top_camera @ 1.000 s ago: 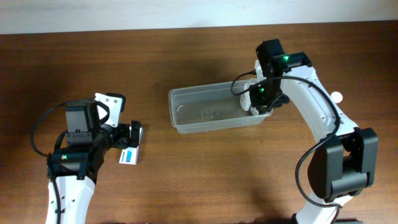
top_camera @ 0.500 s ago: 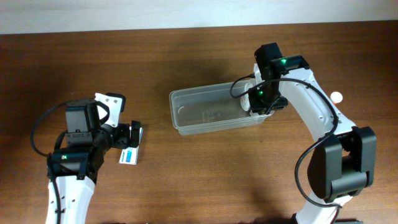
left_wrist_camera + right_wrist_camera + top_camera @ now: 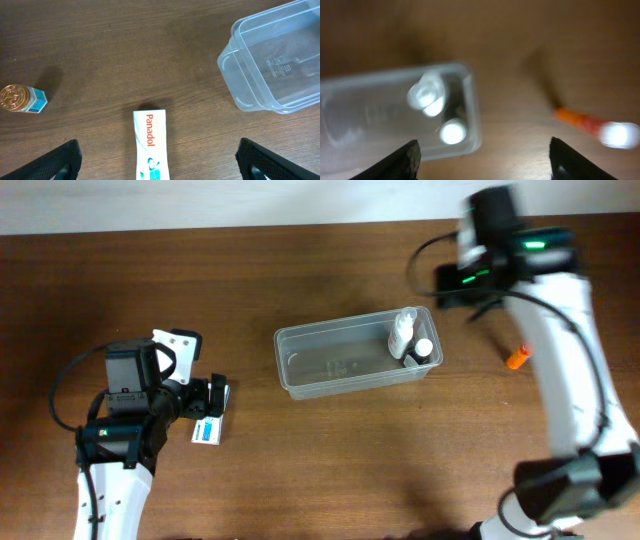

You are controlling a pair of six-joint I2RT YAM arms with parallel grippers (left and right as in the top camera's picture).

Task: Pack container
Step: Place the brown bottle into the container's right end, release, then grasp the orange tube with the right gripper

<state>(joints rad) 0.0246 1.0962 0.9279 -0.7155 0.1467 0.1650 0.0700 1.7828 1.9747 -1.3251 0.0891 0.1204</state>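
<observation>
At mid-table sits the clear, shallow rectangular plastic tub [image 3: 330, 366], with two small bottles [image 3: 402, 334] standing at its right end. It looks light, stiff-walled and slick, so I'd take it by the rim. My right gripper [image 3: 485, 160] hovers empty, fingers apart. My left gripper [image 3: 157, 161] is likewise spread, over a white Panadol box [image 3: 149, 134].

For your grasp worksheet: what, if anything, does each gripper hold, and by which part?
Nothing: left gripper and right gripper are both open and empty.

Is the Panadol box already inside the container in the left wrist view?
No, the Panadol box lies flat on the table, apart from the container.
</observation>
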